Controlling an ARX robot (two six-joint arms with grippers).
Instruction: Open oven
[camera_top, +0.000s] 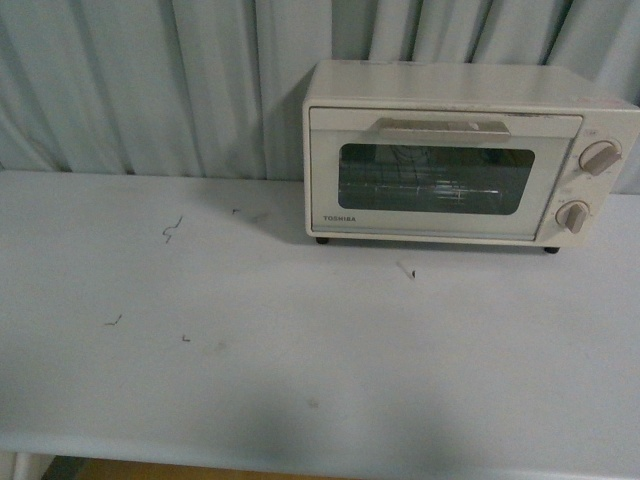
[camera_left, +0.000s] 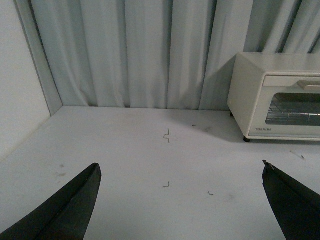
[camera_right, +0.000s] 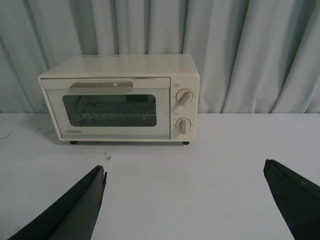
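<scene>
The cream-white Toshiba oven (camera_top: 470, 150) stands at the back right of the white table, its glass door shut, the flat bar handle (camera_top: 442, 126) across the door's top and two round knobs (camera_top: 599, 157) on its right. It also shows in the right wrist view (camera_right: 120, 100) and at the edge of the left wrist view (camera_left: 275, 97). My left gripper (camera_left: 181, 171) is open and empty over the table, well short of the oven. My right gripper (camera_right: 184, 169) is open and empty, facing the oven's front from a distance. Neither arm shows in the front view.
A grey-white pleated curtain (camera_top: 150, 80) hangs behind the table (camera_top: 250, 350). A white side wall (camera_left: 17, 75) bounds the table in the left wrist view. Small dark marks (camera_top: 172, 230) dot the tabletop. The table's front edge runs along the bottom of the front view.
</scene>
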